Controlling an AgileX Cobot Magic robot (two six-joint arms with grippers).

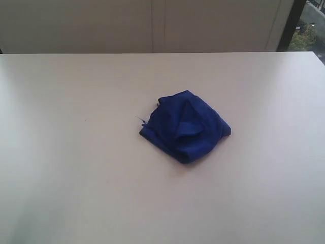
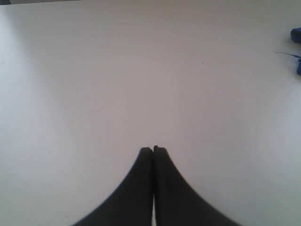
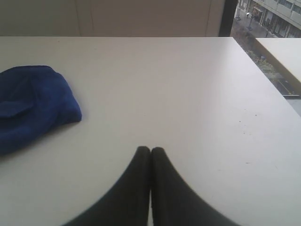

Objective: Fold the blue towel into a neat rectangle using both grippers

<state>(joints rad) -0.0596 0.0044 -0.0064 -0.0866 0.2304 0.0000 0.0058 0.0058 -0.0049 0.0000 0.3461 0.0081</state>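
The blue towel (image 1: 185, 126) lies crumpled in a bunched heap near the middle of the pale table, with a loose thread sticking out on its left side. Neither arm shows in the exterior view. In the left wrist view my left gripper (image 2: 154, 149) is shut with nothing in it, hanging over bare table, and only a sliver of the blue towel (image 2: 296, 34) shows at the frame's edge. My right gripper (image 3: 150, 149) is also shut and empty over bare table, with the blue towel (image 3: 33, 104) well off to one side of it.
The white table (image 1: 76, 152) ends at a far edge against a beige wall (image 1: 152, 25). A window (image 1: 309, 25) with a dark frame stands at the back right. A second pale surface (image 3: 282, 54) shows beyond the table's right edge.
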